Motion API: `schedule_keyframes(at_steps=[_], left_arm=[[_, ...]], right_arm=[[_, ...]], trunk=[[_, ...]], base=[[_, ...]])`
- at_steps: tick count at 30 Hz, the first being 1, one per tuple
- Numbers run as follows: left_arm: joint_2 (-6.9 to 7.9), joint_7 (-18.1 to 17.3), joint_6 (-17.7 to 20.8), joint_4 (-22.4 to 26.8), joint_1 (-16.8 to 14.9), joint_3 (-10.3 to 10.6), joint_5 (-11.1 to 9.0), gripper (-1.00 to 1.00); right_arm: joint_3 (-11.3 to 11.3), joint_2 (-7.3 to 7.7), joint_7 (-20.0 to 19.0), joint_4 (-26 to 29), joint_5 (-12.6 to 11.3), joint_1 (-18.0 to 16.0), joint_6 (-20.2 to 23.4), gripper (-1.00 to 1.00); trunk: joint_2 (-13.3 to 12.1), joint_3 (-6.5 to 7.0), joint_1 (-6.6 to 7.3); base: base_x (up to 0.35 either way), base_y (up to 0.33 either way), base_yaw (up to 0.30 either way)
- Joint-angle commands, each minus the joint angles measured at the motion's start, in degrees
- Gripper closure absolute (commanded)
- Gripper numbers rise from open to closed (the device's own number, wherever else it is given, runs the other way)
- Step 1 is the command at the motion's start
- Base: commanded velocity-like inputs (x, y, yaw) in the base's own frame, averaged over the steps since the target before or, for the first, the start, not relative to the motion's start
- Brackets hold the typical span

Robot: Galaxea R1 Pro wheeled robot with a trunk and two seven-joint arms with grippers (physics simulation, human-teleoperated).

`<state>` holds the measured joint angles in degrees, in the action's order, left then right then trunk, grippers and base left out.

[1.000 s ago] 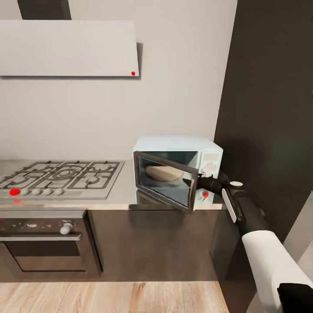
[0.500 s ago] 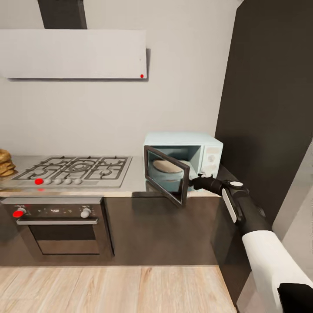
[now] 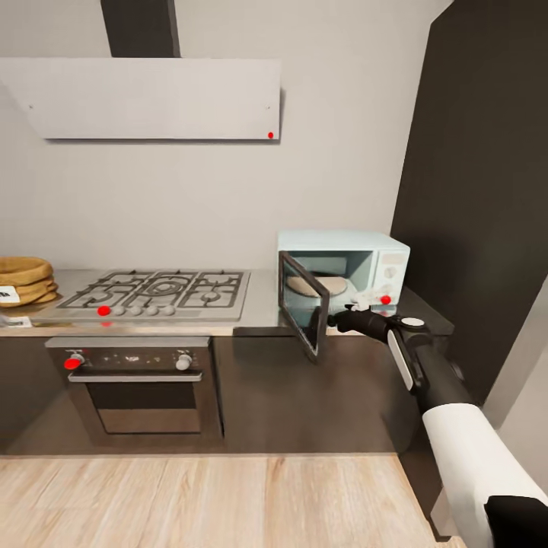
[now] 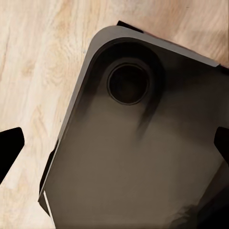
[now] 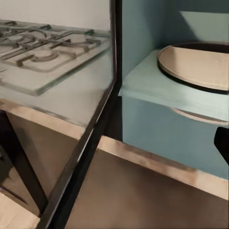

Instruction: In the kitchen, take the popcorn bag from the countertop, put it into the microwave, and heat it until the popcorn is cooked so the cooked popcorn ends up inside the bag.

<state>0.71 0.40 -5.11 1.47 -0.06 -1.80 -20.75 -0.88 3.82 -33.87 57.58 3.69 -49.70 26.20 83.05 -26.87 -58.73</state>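
Right gripper (image 3: 340,318) at edge of microwave door (image 3: 304,314), grip state unclear, nothing visibly held | step: opening microwave (image 3: 346,262) | popcorn bag (image 3: 23,280) far left on countertop (image 3: 259,308) | next: release door, fetch bag

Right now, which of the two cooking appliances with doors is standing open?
The mint-blue microwave on the countertop: its dark glass door is swung outward, baring the turntable. The steel built-in oven under the hob is shut.
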Motion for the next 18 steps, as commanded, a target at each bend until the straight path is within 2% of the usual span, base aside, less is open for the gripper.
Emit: schedule_keyframes(at_steps=[1, 12, 18], left_arm=[[-0.01, 0.04, -0.08, 0.03, -0.01, -0.14, -0.07, -1.0], [-0.01, 0.04, -0.09, 0.03, 0.0, -0.14, -0.06, -1.0], [-0.01, 0.04, -0.08, 0.03, -0.01, -0.13, -0.08, -1.0]], right_arm=[[-0.12, 0.01, -0.41, 0.08, 0.26, -0.04, 0.31, -1.0], [-0.35, 0.59, -0.48, -0.61, 0.35, -0.05, 0.25, -1.0], [-0.35, 0.57, -0.42, -1.15, 0.3, -0.04, 0.25, -1.0]], trunk=[[0.03, -0.06, 0.0], [0.03, -0.06, 0.0], [0.03, -0.06, 0.0]], base=[[-0.001, 0.332, 0.0], [0.0, 0.324, 0.0], [0.0, 0.037, 0.0]])
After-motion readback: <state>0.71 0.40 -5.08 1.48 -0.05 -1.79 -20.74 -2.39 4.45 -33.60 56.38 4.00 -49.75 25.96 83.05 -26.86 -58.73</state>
